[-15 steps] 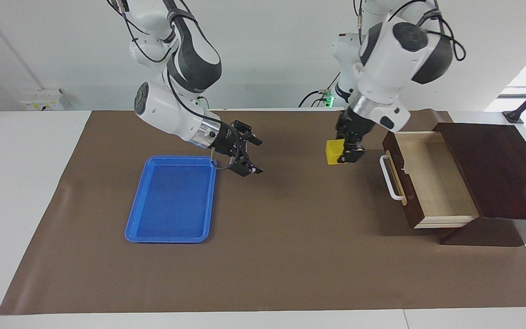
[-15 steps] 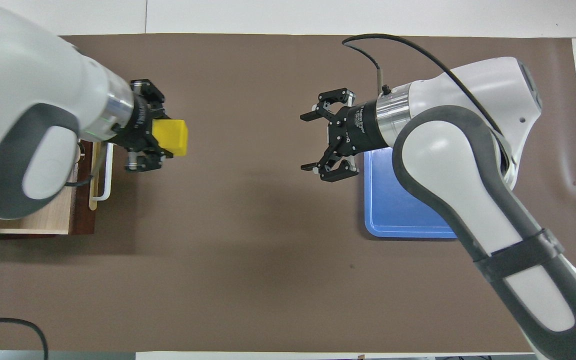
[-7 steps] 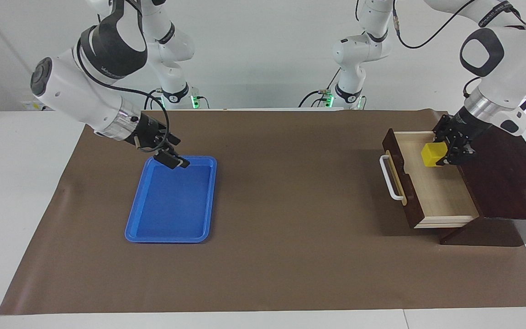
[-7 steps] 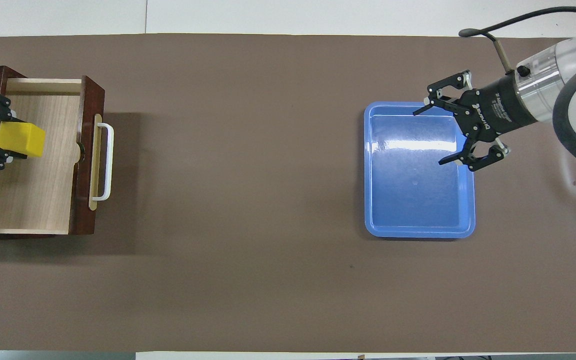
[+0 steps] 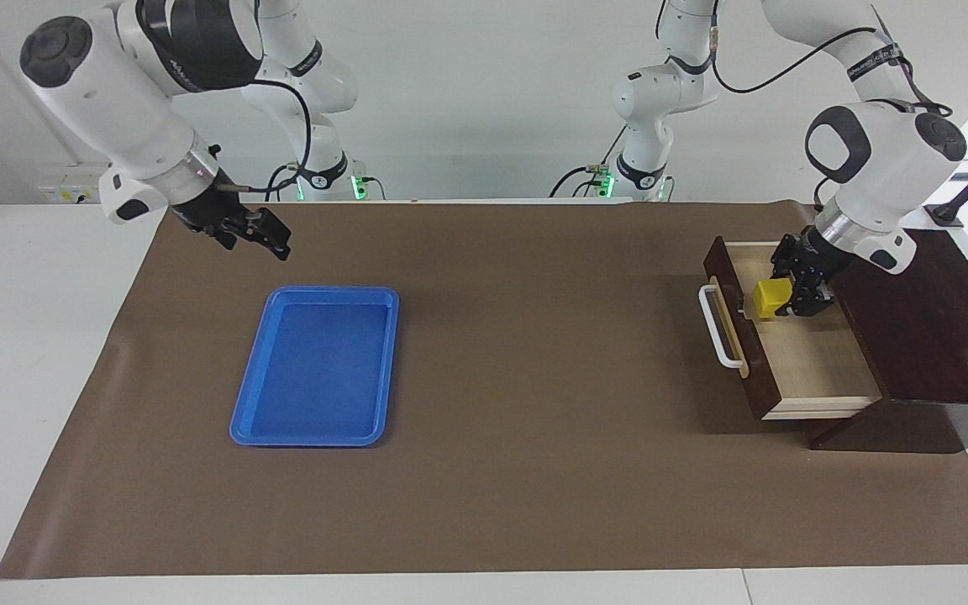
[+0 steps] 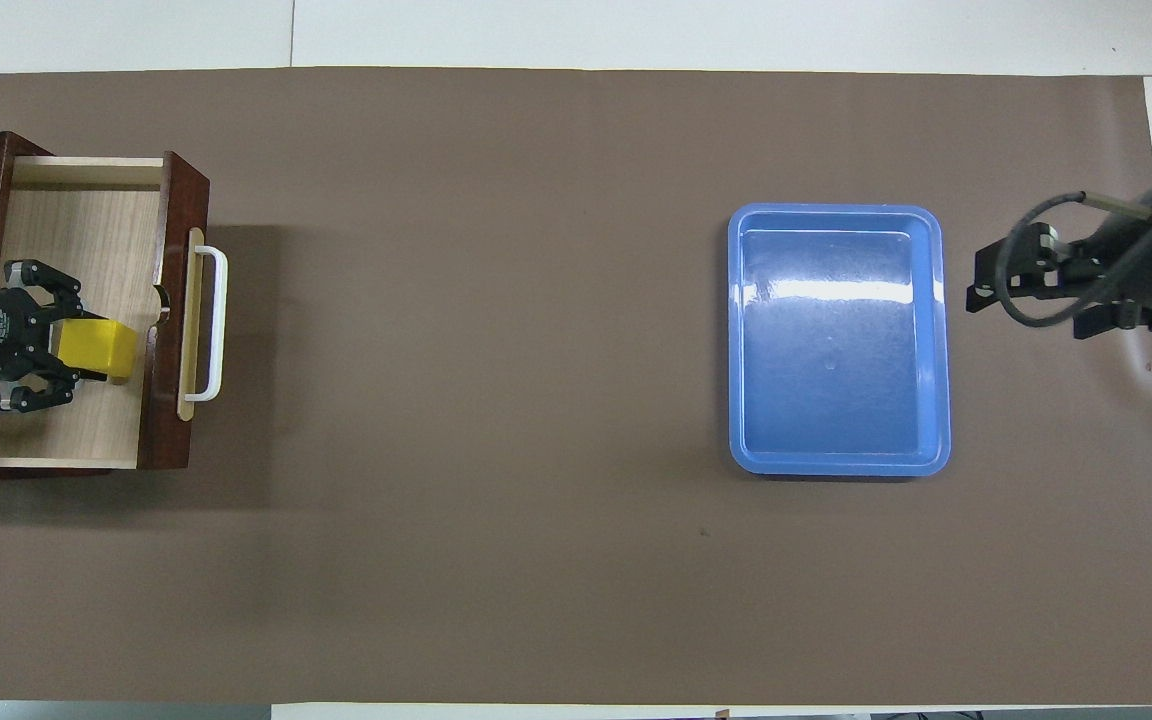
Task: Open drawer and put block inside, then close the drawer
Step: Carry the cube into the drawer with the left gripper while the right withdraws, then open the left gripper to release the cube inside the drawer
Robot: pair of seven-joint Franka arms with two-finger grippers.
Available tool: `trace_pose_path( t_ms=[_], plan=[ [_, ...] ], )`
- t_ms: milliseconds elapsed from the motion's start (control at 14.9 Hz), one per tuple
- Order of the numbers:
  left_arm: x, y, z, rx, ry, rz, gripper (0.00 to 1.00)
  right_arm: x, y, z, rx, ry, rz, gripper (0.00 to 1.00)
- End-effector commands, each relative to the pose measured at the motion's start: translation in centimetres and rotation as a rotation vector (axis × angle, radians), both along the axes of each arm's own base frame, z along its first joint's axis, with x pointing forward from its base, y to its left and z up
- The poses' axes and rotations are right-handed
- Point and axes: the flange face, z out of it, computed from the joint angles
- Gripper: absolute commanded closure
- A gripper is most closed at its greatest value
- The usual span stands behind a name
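The drawer (image 5: 820, 370) stands pulled open from its dark wooden box (image 5: 921, 311) at the left arm's end of the table, its white handle (image 5: 715, 328) toward the table's middle. My left gripper (image 5: 789, 292) is down inside the drawer, shut on the yellow block (image 5: 770, 296), close to the drawer front. In the overhead view the block (image 6: 101, 348) sits between the left gripper's (image 6: 76, 345) fingers over the pale drawer floor (image 6: 86, 230). My right gripper (image 5: 276, 238) hangs in the air at the right arm's end, beside the blue tray and holding nothing; it also shows in the overhead view (image 6: 981, 285).
A flat blue tray (image 5: 316, 435) lies empty on the brown mat (image 5: 534, 378) toward the right arm's end; it also shows in the overhead view (image 6: 836, 466). White table borders the mat.
My left gripper has carried the block from over the mat into the open drawer and lowered it toward the drawer front. My right gripper has drawn back off the blue tray toward its own end.
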Motion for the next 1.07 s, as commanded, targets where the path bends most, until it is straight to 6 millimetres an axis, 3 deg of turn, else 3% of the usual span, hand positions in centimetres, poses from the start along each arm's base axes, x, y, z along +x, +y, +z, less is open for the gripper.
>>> trace_pose_path(
  t_ms=[0,67,134,201,335,402,536,670,804,1004],
  plan=[
    [-1.3,0.1,0.2,0.002,-0.036,-0.001,0.74,-2.4,-0.9,3.2,-0.065,-0.039,0.165,0.00],
    [-1.2,0.2,0.2,0.001,-0.035,-0.002,0.45,-3.2,-1.0,4.3,-0.076,-0.053,0.204,0.00],
    [-1.0,0.3,0.5,0.002,-0.042,0.001,0.07,-3.7,-1.1,4.9,-0.081,-0.064,0.252,0.00],
    [-0.6,0.1,0.8,0.004,-0.047,0.001,0.00,-3.6,-1.6,5.0,-0.080,-0.072,0.279,0.00],
    [0.7,-0.9,4.3,0.003,-0.077,-0.015,0.00,-2.7,-2.4,4.5,-0.078,-0.098,0.281,0.00],
    [1.1,-2.4,6.1,-0.001,-0.075,-0.043,0.00,-2.3,-2.5,3.7,-0.071,-0.078,0.263,0.00],
    [2.0,-8.8,7.0,-0.005,-0.071,-0.054,0.00,-1.8,-2.6,2.3,-0.065,-0.032,0.199,0.00],
    [1.6,-12.8,6.0,0.067,-0.068,-0.130,0.00,-1.6,-2.7,1.5,-0.069,-0.014,0.187,0.00],
    [1.2,-16.2,2.8,0.136,-0.033,-0.224,0.00,-1.9,-2.8,1.1,-0.076,0.008,0.188,0.00],
    [1.6,-14.3,1.4,0.171,-0.031,-0.193,0.00,-1.9,-2.9,1.3,-0.081,0.009,0.186,0.00]
  ],
)
